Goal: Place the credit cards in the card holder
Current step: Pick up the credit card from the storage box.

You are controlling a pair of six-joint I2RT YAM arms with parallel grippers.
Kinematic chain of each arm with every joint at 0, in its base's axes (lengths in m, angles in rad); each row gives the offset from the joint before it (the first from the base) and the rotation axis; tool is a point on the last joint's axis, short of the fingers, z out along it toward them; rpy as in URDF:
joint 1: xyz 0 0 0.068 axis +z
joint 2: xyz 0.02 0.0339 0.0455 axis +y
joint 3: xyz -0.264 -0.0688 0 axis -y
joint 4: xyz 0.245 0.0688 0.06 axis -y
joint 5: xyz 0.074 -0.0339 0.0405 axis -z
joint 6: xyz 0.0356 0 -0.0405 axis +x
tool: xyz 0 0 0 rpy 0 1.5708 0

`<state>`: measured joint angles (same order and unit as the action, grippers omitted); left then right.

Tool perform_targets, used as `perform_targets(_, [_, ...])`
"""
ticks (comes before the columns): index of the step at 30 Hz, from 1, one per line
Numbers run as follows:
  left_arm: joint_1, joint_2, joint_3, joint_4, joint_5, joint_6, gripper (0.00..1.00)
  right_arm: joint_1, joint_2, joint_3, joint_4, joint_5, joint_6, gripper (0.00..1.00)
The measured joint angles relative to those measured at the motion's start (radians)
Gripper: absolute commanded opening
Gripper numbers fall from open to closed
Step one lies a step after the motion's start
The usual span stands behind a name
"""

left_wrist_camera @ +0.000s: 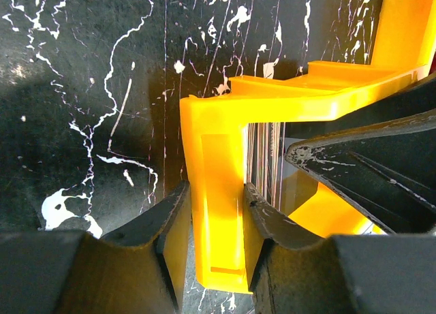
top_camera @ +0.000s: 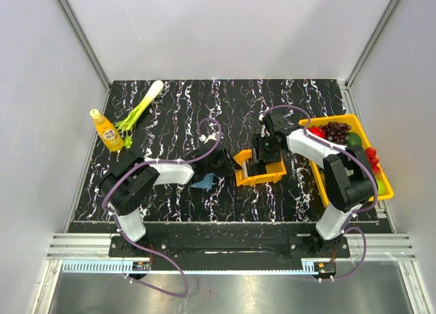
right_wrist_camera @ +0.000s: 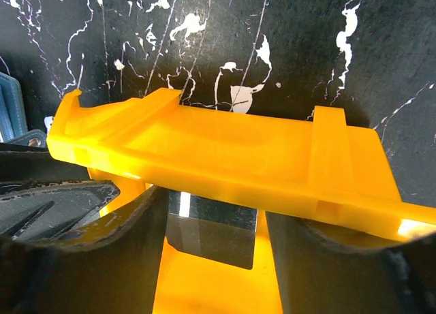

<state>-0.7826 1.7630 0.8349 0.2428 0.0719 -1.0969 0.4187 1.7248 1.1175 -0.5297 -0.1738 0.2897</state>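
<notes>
Item: left gripper (left_wrist_camera: 216, 198), nearest the lens, is clenched on the corner wall of the small orange tray (left_wrist_camera: 286, 96), one black finger pressed to each face of that wall. Right gripper (right_wrist_camera: 216, 208) is lowered into the same tray from the opposite side; its jaws are set on either side of a dark card (right_wrist_camera: 211, 236) standing upright, and whether that card is pinched cannot be told. Credit cards (left_wrist_camera: 264, 157) are seen on edge inside the tray as a row of thin pale lines, just behind the clamped corner. Card holder (top_camera: 202, 184), blue, is laid flat on the black marbled table (top_camera: 170, 103) just left of the tray, partly covered by the left arm, apart from the cards. Further contents: a yellow bin (top_camera: 334, 118) at the right side, loaded with dark grapes (top_camera: 335, 131) and red fruit; an orange drink bottle (top_camera: 105, 130) at the left, upright; a leek (top_camera: 139, 108) laid just beside it.
</notes>
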Motion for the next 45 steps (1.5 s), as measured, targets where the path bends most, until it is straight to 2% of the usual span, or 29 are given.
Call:
perform_targets(2, [0.000, 0.000, 0.000, 0.000, 0.000, 0.000, 0.00, 0.000, 0.002, 0.000, 0.000, 0.000, -0.001, 0.52])
perform_targets(3, [0.000, 0.000, 0.000, 0.000, 0.000, 0.000, 0.00, 0.000, 0.004, 0.000, 0.001, 0.000, 0.000, 0.51])
perform_targets(5, [0.000, 0.000, 0.000, 0.000, 0.000, 0.000, 0.00, 0.000, 0.004, 0.000, 0.002, 0.001, 0.000, 0.37])
perform_targets(9, [0.000, 0.000, 0.000, -0.001, 0.001, 0.000, 0.00, -0.002, 0.002, 0.006, 0.000, 0.006, 0.002, 0.35])
perform_targets(11, [0.000, 0.000, 0.000, -0.001, 0.001, 0.000, 0.00, -0.002, 0.002, 0.007, -0.001, 0.008, 0.002, 0.18])
perform_targets(12, [0.000, 0.000, 0.000, -0.001, 0.001, 0.000, 0.00, -0.002, 0.002, 0.008, -0.002, 0.008, 0.002, 0.15])
perform_targets(16, [0.000, 0.000, 0.000, -0.001, 0.001, 0.000, 0.00, -0.002, 0.000, 0.009, -0.006, 0.016, 0.002, 0.14])
perform_targets(18, [0.000, 0.000, 0.000, -0.001, 0.001, 0.000, 0.00, -0.002, -0.003, 0.011, -0.010, 0.018, 0.001, 0.03])
perform_targets(20, [0.000, 0.000, 0.000, -0.001, 0.001, 0.000, 0.00, -0.002, -0.008, 0.012, -0.013, 0.022, -0.001, 0.01])
perform_targets(35, [0.002, 0.000, 0.000, -0.001, 0.005, 0.000, 0.00, -0.002, -0.059, 0.011, -0.018, 0.031, -0.017, 0.00])
perform_targets(45, [0.002, 0.000, 0.000, -0.001, 0.006, 0.000, 0.00, -0.002, -0.130, 0.010, 0.009, -0.058, -0.021, 0.00])
